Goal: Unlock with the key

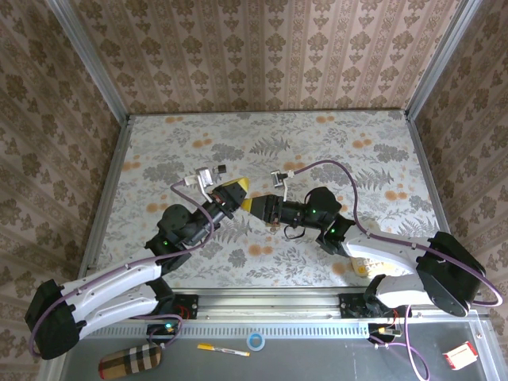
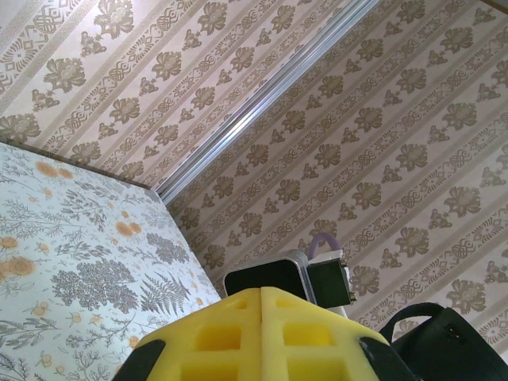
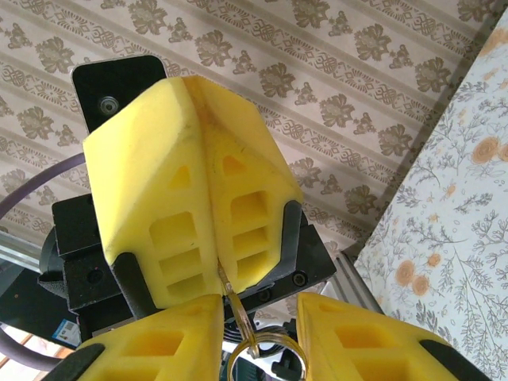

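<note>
1. Left end effector (image 3: 208, 190): the yellow fingers are pressed together along their seam. A thin metal strip comes out of the lower end of that seam. I take this strip to be the key (image 3: 225, 284), pinched so that most of it is hidden. A wire ring (image 3: 258, 357) hangs from it.
2. Right end effector (image 3: 259, 305): the jaws stand apart and grip nothing. One yellow finger sits on each side of the ring, and neither visibly touches it.
3. Governing relation: the two end effectors meet tip to tip over the middle of the surface (image 1: 317, 143), the left (image 1: 232, 190) just beside the right (image 1: 255, 204). The exposed strip points out of the left fingers straight toward the gap in the right ones, so its long axis lies roughly on the line joining the two. The left arm holds the key and the right is the nearer free one.
4. Judgement: a transfer or regrip looks likely. The exposed metal is very short, so a close that is off line would catch the ring and not the key.
5. Surface: floral-printed covering, pale, with grey leaves and orange blooms.
6. Room: patterned wallpaper (image 1: 254, 48) on three sides, with aluminium posts at the corners. A pen (image 1: 222, 349) and a tape roll (image 1: 255, 341) lie on the near ledge.
</note>
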You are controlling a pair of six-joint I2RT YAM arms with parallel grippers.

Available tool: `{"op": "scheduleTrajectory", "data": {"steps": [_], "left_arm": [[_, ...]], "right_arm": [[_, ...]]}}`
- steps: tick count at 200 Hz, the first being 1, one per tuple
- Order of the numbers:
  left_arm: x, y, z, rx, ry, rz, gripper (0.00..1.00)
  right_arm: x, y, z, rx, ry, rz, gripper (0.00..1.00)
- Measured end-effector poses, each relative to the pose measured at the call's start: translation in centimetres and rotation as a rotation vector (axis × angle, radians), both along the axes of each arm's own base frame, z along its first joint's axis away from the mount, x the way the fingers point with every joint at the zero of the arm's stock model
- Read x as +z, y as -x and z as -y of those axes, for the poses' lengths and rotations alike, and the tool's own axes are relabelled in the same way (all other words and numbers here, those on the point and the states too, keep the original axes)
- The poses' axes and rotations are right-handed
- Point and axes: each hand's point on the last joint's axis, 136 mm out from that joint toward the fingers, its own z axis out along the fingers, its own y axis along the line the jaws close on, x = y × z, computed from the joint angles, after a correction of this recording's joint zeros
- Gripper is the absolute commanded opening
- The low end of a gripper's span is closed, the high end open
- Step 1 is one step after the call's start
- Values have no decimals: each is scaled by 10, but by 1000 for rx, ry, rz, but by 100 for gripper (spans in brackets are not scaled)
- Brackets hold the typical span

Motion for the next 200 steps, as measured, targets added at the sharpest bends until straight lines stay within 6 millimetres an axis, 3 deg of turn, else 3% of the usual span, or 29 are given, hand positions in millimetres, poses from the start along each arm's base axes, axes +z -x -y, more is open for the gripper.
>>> {"op": "scheduleTrajectory", "data": {"steps": [81,126,200], "left_arm": [[-6,1,1,-2,-9,-8,0],[-6,2,2,-4,-10,-9,0],[-6,1,1,4,-10,-10,0]], "right_arm": [[4,2,2,-2,-1,8,16],[5,4,5,-4,8,13,35],[5,3,7,-10,13,18,42]]}}
